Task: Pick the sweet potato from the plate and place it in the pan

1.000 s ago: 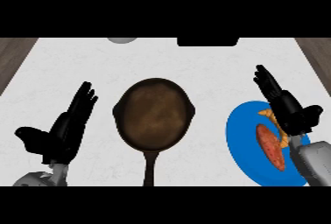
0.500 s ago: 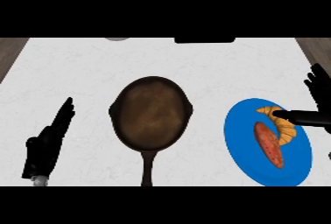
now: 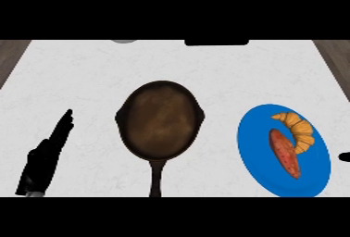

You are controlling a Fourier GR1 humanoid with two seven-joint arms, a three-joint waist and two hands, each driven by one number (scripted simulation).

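— What does the sweet potato [image 3: 284,153] look like?
— Long, reddish-orange, pointy at the ends. It lies on the blue plate [image 3: 254,152], beside a croissant [image 3: 299,130].
— And the pan [image 3: 161,122]?
— Dark, mid-counter [image 3: 82,69].
— The robot hands?
— Left robot hand [image 3: 45,161] has straight fingers, holding nothing. Of the right robot hand [image 3: 344,157] only a tip shows; can't tell.

Sweet potato [image 3: 284,153] on blue plate [image 3: 254,152], pan [image 3: 160,121] beside, left hand [image 3: 45,160] open

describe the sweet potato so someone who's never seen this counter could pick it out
Start at the blue plate, right of the dark pan on the white counter. Two foods lie on it; the sweet potato is the left one. It is a straight reddish-brown spindle, unlike the curved, ridged orange croissant beside it.
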